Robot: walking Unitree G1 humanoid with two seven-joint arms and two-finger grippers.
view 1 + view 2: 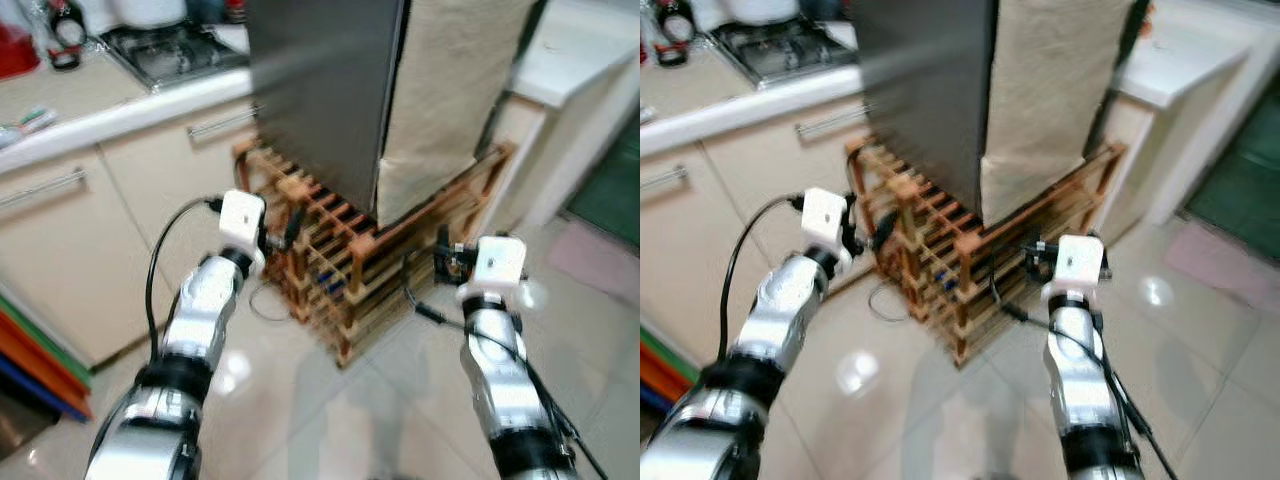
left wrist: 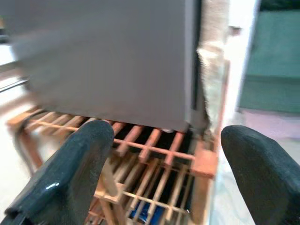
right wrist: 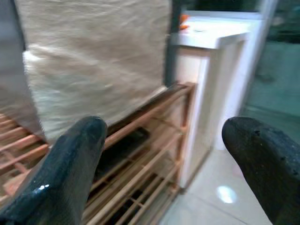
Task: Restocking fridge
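Both the left pincer and right pincer are spread wide and hold nothing, right in front of the tall grey metal fridge on its wooden slatted rack, so they might bump it.

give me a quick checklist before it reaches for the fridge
1. Left gripper open and holding nothing: ok.
2. Right gripper open and holding nothing: ok.
3. Fridge in front, on the wooden rack: ok.
4. Fridge door closed: ok, no gap seen.
5. Door handle located: cannot tell, a beige cloth covers one side.
6. Views sharp enough to aim: not ok, blurred.
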